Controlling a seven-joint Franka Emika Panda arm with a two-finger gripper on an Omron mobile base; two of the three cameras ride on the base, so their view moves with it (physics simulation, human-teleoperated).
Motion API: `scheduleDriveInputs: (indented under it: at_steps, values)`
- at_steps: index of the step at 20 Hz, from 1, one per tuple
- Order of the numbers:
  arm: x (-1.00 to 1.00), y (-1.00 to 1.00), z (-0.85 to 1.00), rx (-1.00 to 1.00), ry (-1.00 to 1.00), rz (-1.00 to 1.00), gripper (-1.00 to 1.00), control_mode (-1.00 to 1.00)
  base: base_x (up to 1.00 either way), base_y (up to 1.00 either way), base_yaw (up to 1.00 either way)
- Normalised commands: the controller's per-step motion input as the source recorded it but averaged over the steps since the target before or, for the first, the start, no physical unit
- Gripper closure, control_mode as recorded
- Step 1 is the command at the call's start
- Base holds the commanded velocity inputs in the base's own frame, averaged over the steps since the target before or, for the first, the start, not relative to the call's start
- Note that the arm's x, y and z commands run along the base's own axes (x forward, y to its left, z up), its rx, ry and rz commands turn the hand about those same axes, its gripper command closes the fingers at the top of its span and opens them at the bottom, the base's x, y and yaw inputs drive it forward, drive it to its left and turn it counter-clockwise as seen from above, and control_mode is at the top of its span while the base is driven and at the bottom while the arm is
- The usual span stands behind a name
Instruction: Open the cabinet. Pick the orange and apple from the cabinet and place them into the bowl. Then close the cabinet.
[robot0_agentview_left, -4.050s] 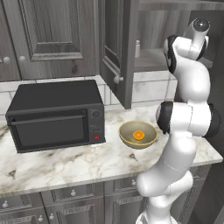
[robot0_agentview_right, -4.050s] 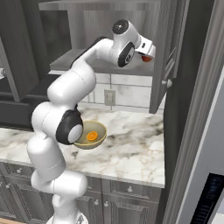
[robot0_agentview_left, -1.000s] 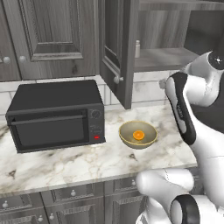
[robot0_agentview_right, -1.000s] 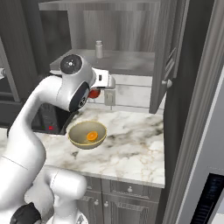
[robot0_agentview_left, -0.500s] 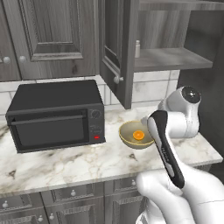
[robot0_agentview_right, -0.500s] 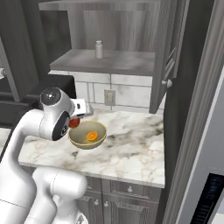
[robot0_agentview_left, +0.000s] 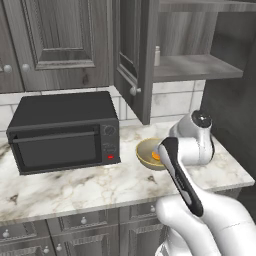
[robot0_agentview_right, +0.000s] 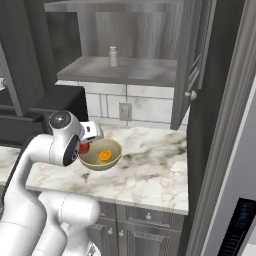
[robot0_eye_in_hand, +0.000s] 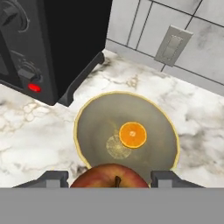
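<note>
The dark red apple (robot0_eye_in_hand: 109, 176) sits between my fingertips (robot0_eye_in_hand: 54, 178), with my gripper (robot0_eye_in_hand: 111, 180) shut on it just above the near rim of the olive-tan bowl (robot0_eye_in_hand: 96, 122). Inside the bowl lies the orange (robot0_eye_in_hand: 133, 134). From the right base view the gripper (robot0_agentview_right: 86, 145) holds the apple (robot0_agentview_right: 84, 148) at the left edge of the bowl (robot0_agentview_right: 114, 159), and the orange (robot0_agentview_right: 105, 155) rests in it. My arm partly covers the bowl (robot0_agentview_left: 142, 150) in the left base view. The cabinet stands open, its doors (robot0_agentview_left: 131, 55) (robot0_agentview_right: 192, 60) swung out.
A black microwave (robot0_agentview_left: 62, 131) stands on the marble counter (robot0_agentview_right: 145, 175) left of the bowl, close to my hand. A small bottle (robot0_agentview_right: 113, 56) stands on the cabinet shelf (robot0_agentview_right: 125, 71). A wall outlet (robot0_eye_in_hand: 171, 45) is behind the bowl. A tall dark panel bounds the counter's right end.
My arm has swung down from the height of the cabinet shelf to just over the bowl, carrying the apple. The orange and the bowl have stayed put.
</note>
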Motion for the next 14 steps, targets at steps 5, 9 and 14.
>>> scheduleDriveInputs:
  at_steps: [5, 9, 14]
  values:
    - [0.40, 0.00, -0.18, 0.00, 0.00, 0.00, 1.00, -1.00, 0.00, 0.00, 0.00]
    - [0.56, 0.00, -0.31, 0.00, 0.00, 0.00, 1.00, -1.00, 0.00, 0.00, 0.00]
    - [0.60, 0.00, -0.33, 0.00, 0.00, 0.01, 1.00, -1.00, 0.00, 0.00, 0.00]
